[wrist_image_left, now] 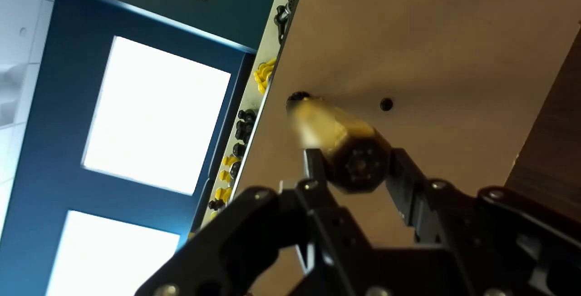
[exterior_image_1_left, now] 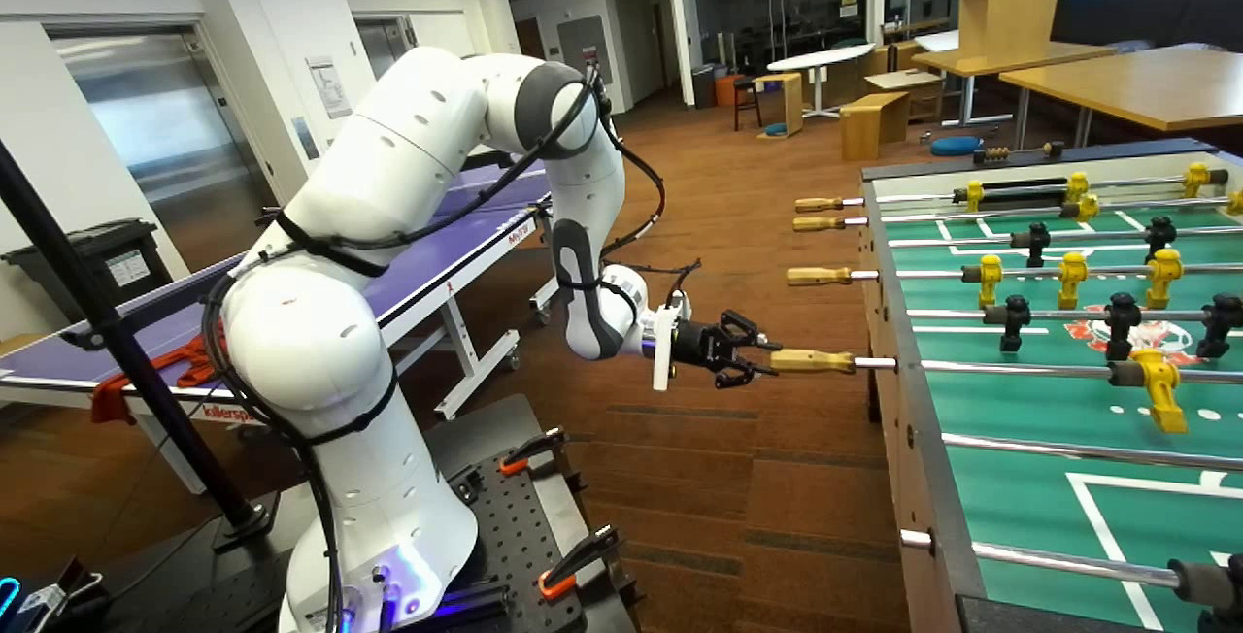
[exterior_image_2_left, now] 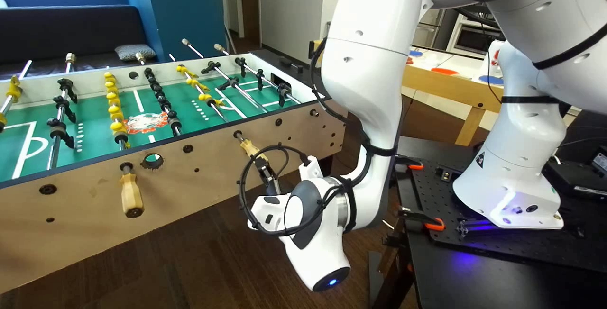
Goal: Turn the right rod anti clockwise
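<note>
The rod is a chrome bar of a foosball table, with yellow player figures tilted off vertical. Its wooden handle sticks out of the table's side wall. The handle also shows in an exterior view and in the wrist view, where its dark end cap faces me. My gripper is at the outer end of the handle. In the wrist view the two fingers press against opposite sides of the handle's end. In an exterior view the gripper is partly hidden by cables and the wrist.
The foosball table's brown side wall stands close ahead. A neighbouring wooden handle sticks out of it, also visible in an exterior view. Cables loop around the wrist. A purple ping-pong table stands behind the arm.
</note>
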{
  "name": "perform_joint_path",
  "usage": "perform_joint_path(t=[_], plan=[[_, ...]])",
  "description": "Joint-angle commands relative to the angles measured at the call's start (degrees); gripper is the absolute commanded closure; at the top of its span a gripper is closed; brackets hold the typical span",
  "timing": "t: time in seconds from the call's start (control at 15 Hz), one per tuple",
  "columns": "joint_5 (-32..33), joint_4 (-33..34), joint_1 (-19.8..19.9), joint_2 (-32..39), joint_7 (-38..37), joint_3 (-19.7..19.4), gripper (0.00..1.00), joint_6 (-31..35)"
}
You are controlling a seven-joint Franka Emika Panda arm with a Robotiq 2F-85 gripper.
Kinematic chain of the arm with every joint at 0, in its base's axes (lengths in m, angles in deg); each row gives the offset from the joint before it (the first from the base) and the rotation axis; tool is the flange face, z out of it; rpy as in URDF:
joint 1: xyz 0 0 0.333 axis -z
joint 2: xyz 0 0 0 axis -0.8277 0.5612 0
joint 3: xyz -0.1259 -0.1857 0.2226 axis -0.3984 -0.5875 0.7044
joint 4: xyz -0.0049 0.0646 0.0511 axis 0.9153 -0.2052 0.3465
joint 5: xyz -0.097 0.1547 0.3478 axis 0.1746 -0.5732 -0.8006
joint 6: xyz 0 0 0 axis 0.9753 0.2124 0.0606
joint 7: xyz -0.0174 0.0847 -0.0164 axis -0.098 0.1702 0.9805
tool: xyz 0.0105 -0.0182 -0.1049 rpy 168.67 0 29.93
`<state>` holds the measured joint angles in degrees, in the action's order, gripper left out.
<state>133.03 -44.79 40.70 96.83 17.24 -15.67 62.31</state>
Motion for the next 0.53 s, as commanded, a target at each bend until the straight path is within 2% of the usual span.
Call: perform_joint_path(t=[0.0,0.47], plan=[[1.47,-0.8,-1.07,-1.58,10.64,-0.94,0.86,-2.54],[4.2,-1.88,-0.64,-2.29,31.34,-1.22,0.86,-1.28]])
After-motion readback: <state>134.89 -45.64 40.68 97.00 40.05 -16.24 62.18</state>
